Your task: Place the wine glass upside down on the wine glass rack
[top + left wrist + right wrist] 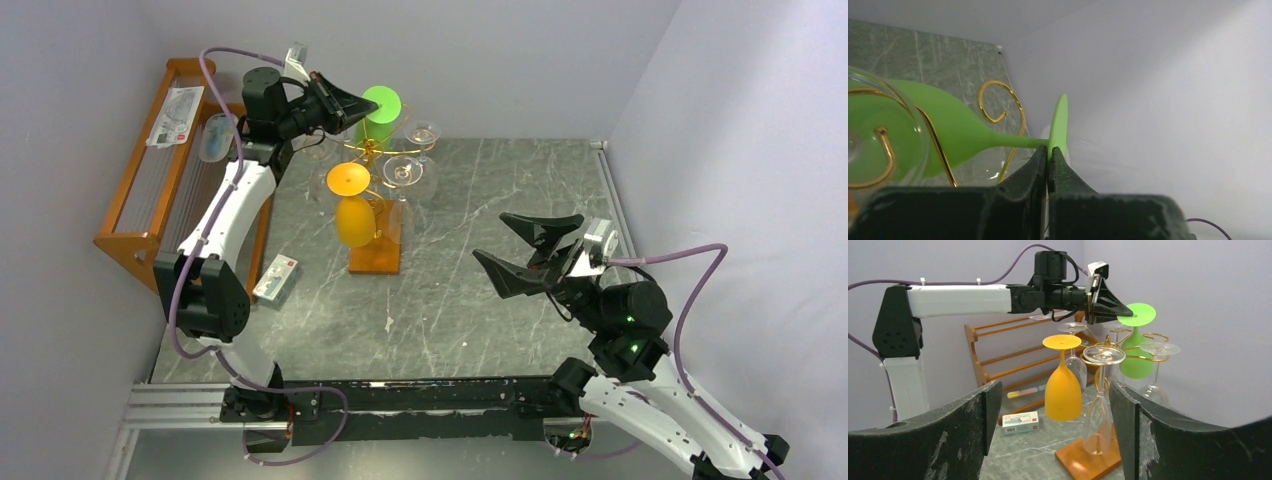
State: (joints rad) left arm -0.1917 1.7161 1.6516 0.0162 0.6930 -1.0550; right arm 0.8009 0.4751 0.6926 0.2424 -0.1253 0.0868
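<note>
Lime-green opaque wine glass looks light, stiff and probably slick plastic, less fragile than real glass. Best hold is the foot-disc rim, where the left claw is clenched now. Teardrop bowl, thin stem; it sits inverted at 12 o'clock of the gold wire wine glass rack; whether it's seated, can't tell. Right claw is released, at 4 o'clock.

The green wine glass is upside down (foot on top, bowl below) at a far curled arm of the wine glass rack — thin gold wire, flat orange-brown base.
</note>
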